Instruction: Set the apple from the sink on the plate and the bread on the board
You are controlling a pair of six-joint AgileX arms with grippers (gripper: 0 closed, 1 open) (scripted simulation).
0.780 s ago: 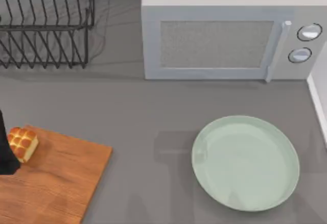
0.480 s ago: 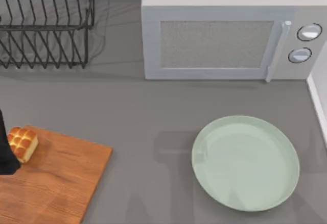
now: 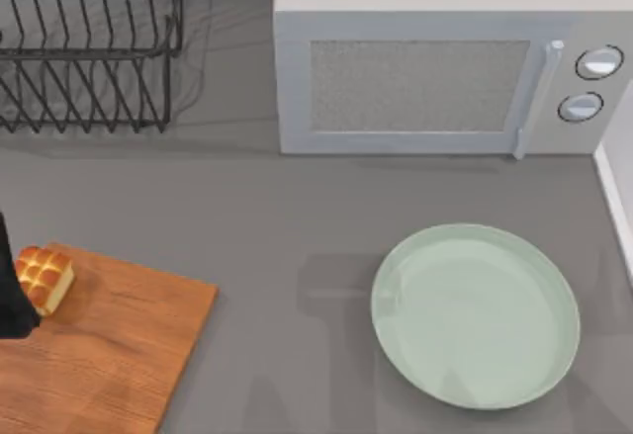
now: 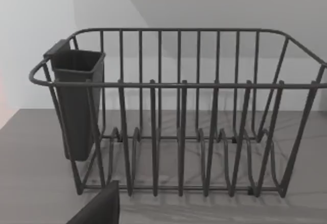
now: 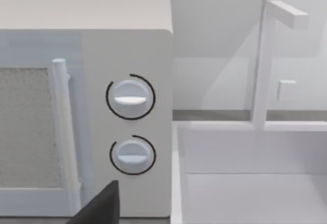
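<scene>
Left arm [image 3: 8,286]: dark body at the top view's far left edge, right against the bread [image 3: 44,278]. Can't tell whether it's pinching the loaf or spread; fingertips are hidden.

Bread sits at the back-left corner of the board [image 3: 109,355], close to the edge. Looks placed, or about to be. If so: open fully and lift straight up, no sideways drag, or the loaf gets nudged off the corner.

Dish rack [image 3: 89,48] at the back left, clear of the work; left wrist view faces it [image 4: 179,117].

Microwave [image 3: 445,68] back centre. Plate [image 3: 475,315] front right, bare.

Right wrist view looks at the microwave dials [image 5: 130,99] and the white sink [image 5: 250,183] beside it. Apple not spotted there. Judgement: apple half not done; right arm should go into the sink next, keeping off the faucet [image 5: 265,60].
</scene>
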